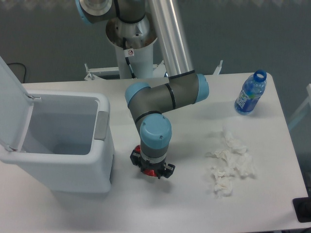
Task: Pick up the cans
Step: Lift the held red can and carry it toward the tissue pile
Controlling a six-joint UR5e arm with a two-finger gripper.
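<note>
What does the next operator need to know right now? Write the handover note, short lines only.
Hand: down at the table, just right of the open white bin, set around the red can. The fingers show on either side of the can, partly closed.
Can: mostly hidden under the hand, only bits of red showing; appears to be on the table.
Other things: blue bottle standing at the far right corner, crumpled tissue right of the hand. Neither is part of the job.
Done: hand placed over the can.
Left: confirm the grip, then lift the can.
</note>
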